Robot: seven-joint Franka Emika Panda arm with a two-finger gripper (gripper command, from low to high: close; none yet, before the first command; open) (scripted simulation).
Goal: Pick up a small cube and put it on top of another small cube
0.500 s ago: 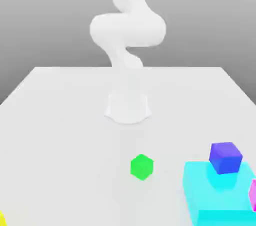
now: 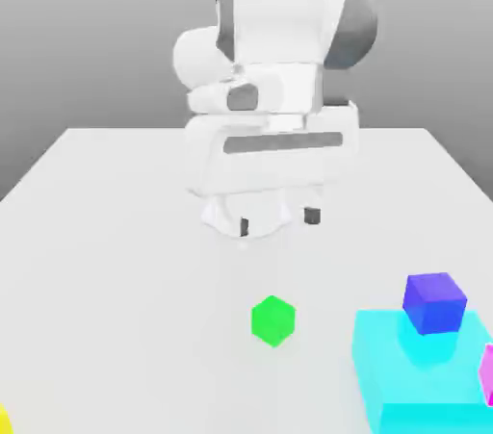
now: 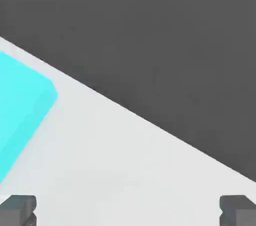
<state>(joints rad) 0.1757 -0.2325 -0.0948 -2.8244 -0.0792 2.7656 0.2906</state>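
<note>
Right now the white robot arm hangs low over the middle of the white desk [image 2: 106, 230]. Its gripper [image 2: 277, 221] points down, and the jaws stand wide apart with nothing between them. Two dark fingertips [image 2: 312, 217] show under the white hand.

The small green cube [image 2: 272, 320] sits on the desk by itself, nearer to the front than the gripper and not touching it. To the exterior view's right of the green cube lies a big cyan block [image 2: 404, 384]. A blue-violet cube [image 2: 435, 302] sits on top of that block. A bit of pink [image 2: 487, 374] peeks in at the right edge, on top of the block, and a bit of yellow [image 2: 4, 420] shows at the bottom left corner.

From the hand view, the cyan block [image 3: 20, 115] lies on the desk [image 3: 125, 170] past the fingertips [image 3: 18, 210].
</note>
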